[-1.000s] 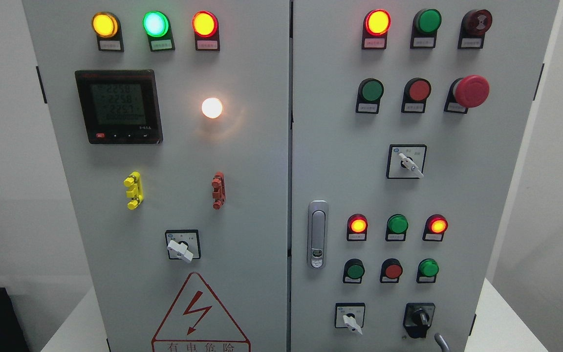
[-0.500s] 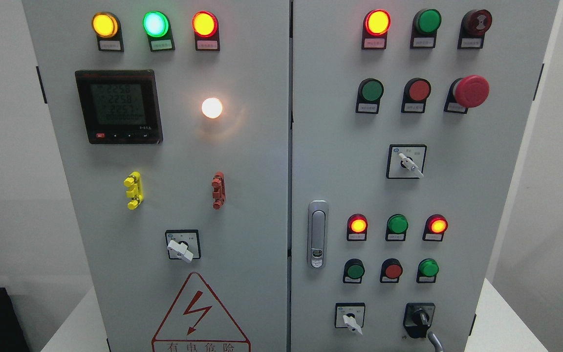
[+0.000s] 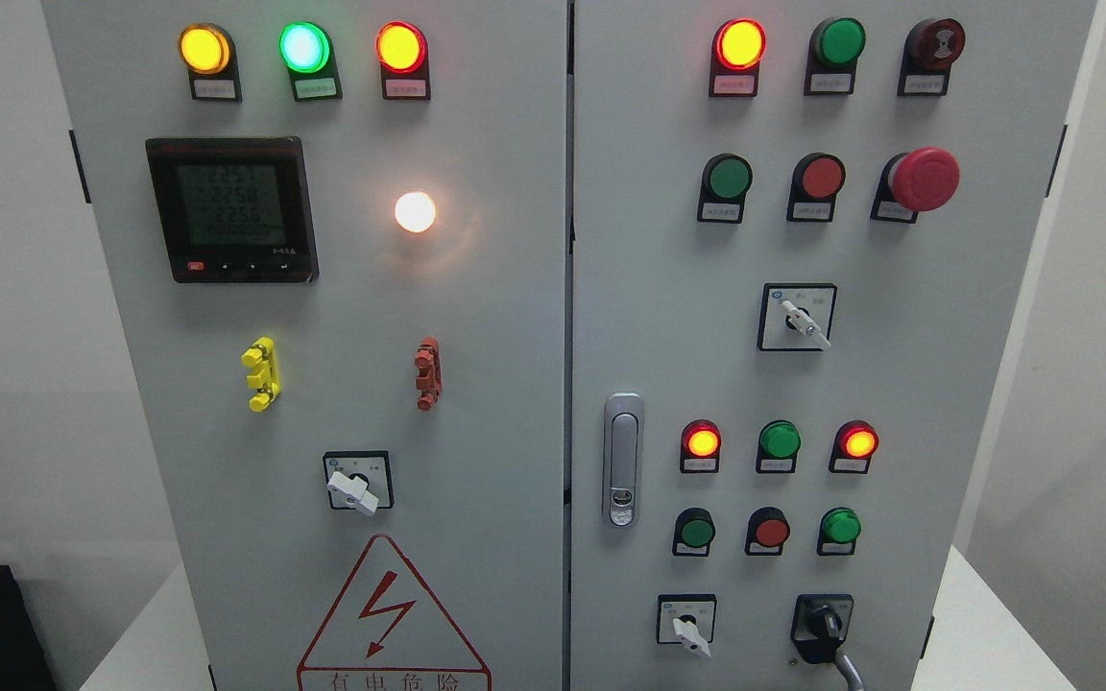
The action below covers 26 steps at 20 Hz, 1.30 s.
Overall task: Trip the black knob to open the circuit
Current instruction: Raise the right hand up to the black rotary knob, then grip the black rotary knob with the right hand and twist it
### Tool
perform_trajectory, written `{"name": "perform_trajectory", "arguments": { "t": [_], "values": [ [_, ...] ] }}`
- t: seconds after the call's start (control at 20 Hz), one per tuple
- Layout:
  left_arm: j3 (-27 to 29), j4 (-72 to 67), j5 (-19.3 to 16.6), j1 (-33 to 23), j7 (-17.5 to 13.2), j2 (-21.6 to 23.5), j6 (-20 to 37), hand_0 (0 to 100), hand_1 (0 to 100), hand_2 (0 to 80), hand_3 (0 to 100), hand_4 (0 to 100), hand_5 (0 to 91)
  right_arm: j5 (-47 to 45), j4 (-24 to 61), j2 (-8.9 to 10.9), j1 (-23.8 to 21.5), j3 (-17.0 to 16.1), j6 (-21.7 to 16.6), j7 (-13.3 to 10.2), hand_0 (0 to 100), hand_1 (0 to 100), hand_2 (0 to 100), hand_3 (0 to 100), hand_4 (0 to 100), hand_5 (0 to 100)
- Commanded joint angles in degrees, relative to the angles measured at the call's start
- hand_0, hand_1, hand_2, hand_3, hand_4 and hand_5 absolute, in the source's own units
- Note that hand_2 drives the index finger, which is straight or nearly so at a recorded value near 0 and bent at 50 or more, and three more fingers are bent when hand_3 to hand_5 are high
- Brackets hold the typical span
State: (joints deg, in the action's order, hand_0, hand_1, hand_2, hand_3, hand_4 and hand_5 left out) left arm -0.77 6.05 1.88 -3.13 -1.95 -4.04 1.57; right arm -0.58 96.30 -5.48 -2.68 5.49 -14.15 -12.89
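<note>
A: Where was the black knob (image 3: 823,624)?

B: Low on the right door of the grey cabinet (image 3: 899,384), near the bottom right corner, just right of a white selector switch (image 3: 688,629). Its pointer stood roughly upright.

A: And the hand?

B: Only a grey fingertip (image 3: 849,669) showed, coming up from the bottom edge just below and right of the knob. Its tip lay against the knob's lower right rim, or very nearly; I could not tell whether they actually touched.

A: Was the hand apart or closed?

B: I cannot tell. Almost all of it sat below the frame. It came in right of the middle, so I took it as the right hand. No other arm was in sight.

A: Anything near the knob?

B: Above it sat a row of three buttons, green, red (image 3: 771,531) and green.
</note>
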Motion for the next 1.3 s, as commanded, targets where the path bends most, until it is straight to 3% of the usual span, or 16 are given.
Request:
{"name": "perform_trajectory", "arguments": {
  "t": [0.0,1.25],
  "values": [
    [0.1,0.0,0.1,0.2,0.0,-0.1,0.1,12,39,0.0,0,0,0.0,-0.1,1.2,0.20,1.1,0.8,-0.4,0.2,89,84,0,100,100,91],
    [0.1,0.0,0.1,0.2,0.0,-0.1,0.1,12,39,0.0,0,0,0.0,-0.1,1.0,0.11,1.1,3.1,-0.3,0.2,89,84,0,100,100,91]
  ]
}}
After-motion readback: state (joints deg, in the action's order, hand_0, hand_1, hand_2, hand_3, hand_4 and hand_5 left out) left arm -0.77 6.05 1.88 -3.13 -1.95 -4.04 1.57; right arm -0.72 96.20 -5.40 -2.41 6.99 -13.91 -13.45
